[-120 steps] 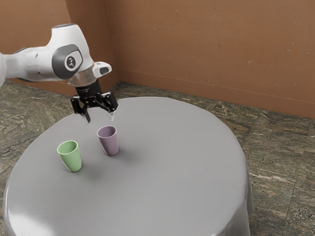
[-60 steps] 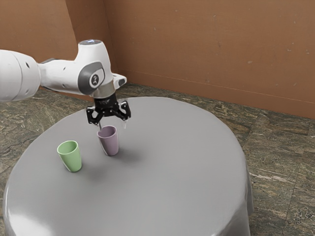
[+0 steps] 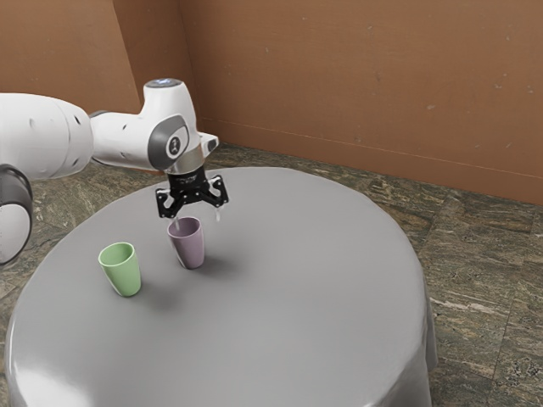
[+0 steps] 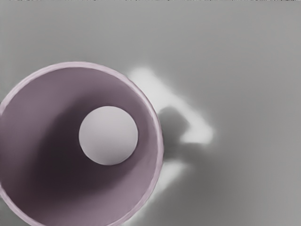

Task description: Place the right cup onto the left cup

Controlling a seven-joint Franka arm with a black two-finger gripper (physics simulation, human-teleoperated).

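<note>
At the exterior view's left, the green cup (image 3: 124,273) stands upright on the grey table (image 3: 297,288). Next to the right comes the purple cup (image 3: 189,248), also upright on the table, near the green one but apart; the wrist view looks into its open mouth, down to a pale round bottom. Just above it, slightly more to the right, is the gripper (image 3: 197,220), its two fingers wide apart and holding nothing; whether one finger touches the purple rim, one cannot tell.

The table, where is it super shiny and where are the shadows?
White glare on the table, at the exterior view's lower left; soft shadows to the exterior view's right of the green cup and the purple cup; wrist view: soft-edged bright patches beside the purple cup, gray shade between.
</note>
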